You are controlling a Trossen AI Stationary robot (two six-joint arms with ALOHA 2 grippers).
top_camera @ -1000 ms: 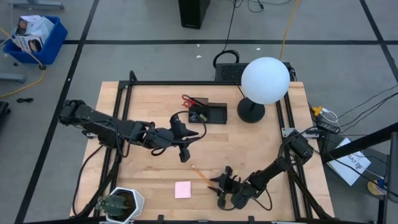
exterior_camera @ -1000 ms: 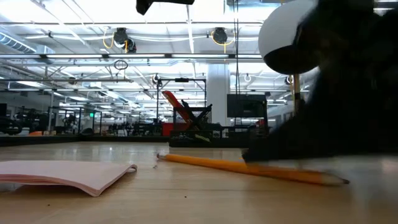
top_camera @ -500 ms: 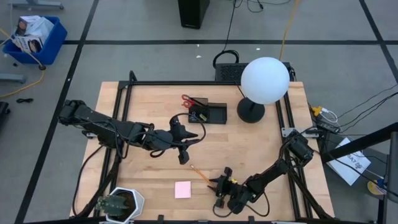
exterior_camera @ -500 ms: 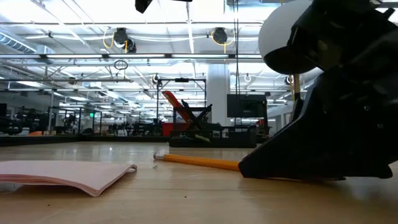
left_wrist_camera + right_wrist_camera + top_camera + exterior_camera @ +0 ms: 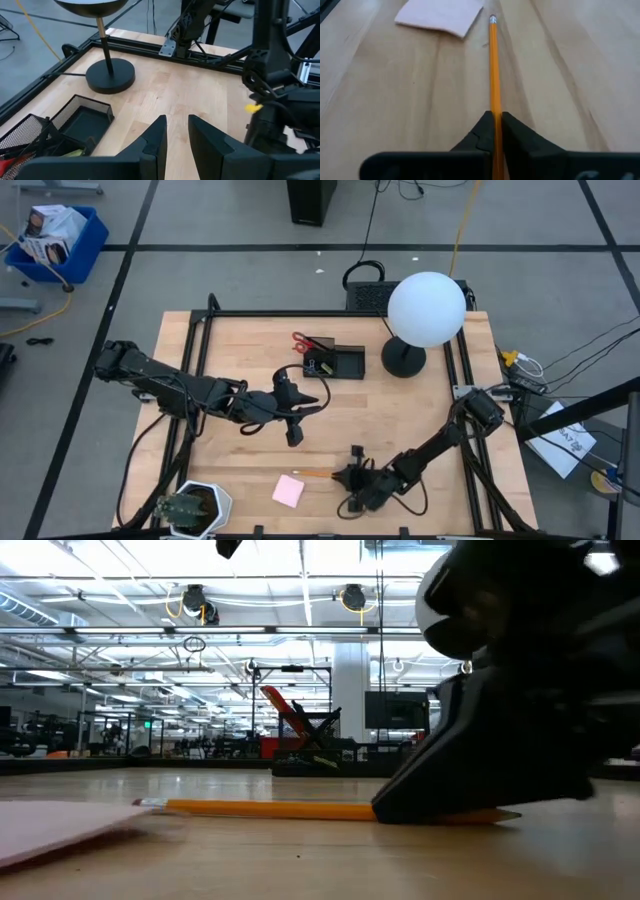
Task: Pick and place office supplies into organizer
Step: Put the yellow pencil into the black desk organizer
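Fingers of the right gripper (image 5: 347, 477) are seen from above low at the table's near edge, meeting an orange pencil (image 5: 318, 474) that lies beside the pink sticky-note pad (image 5: 288, 491); the left gripper (image 5: 293, 427) waits mid-table, near the organizer (image 5: 335, 361).

At table level, the pencil (image 5: 270, 808) rests flat on the wood, its one end under the dark gripper.

Past the left wrist, its fingers (image 5: 156, 137) are parted, empty.

Past the right wrist, the fingers (image 5: 482, 129) are clamped on the pencil (image 5: 493, 70). Grasping appears under way; a lift and carry to the organizer is called for by the task.
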